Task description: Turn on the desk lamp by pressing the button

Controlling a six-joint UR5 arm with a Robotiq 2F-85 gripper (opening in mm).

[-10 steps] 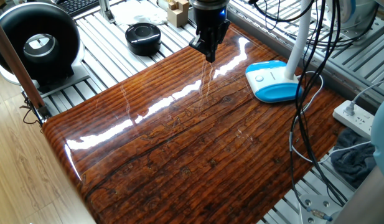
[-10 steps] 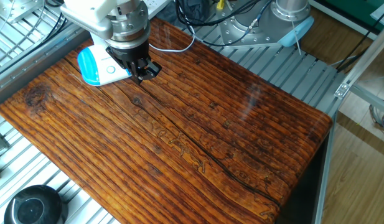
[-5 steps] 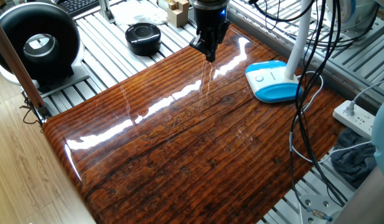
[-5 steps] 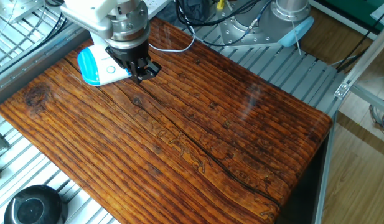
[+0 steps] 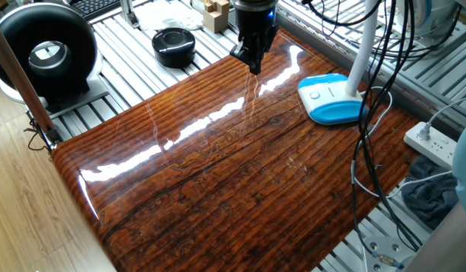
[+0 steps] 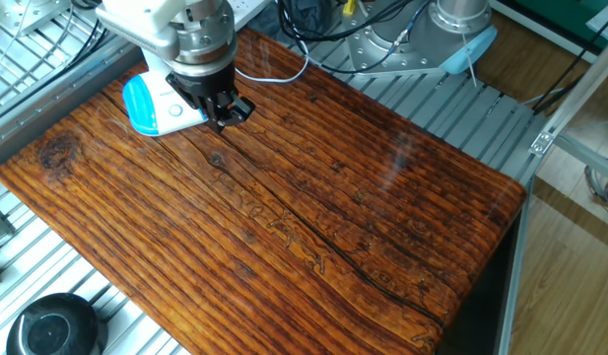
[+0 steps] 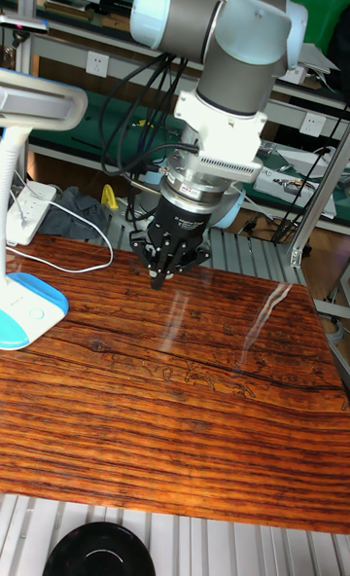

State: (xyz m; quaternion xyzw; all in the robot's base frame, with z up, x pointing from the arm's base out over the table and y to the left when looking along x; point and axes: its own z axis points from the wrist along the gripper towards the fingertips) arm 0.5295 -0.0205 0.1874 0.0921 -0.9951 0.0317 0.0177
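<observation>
Desk lamp (image 5: 331,98) sits at one end of the wooden counter (image 5: 240,174) — flat white-topped base with blue sides, round button (image 5: 316,95) on top, slim white neck rising from the back. Pincer (image 5: 254,63) hangs above the counter off to the side of the base, not touching it. The fingertips meet at a point in the tall fixed view — closed, empty. Black round disc device (image 5: 174,45) beyond the counter edge; white power strip (image 5: 433,142) past the lamp.

The desk lamp (image 5: 331,98) stands upright beside my table's edge, base white-topped and blue-sided, slim white neck rising.
</observation>
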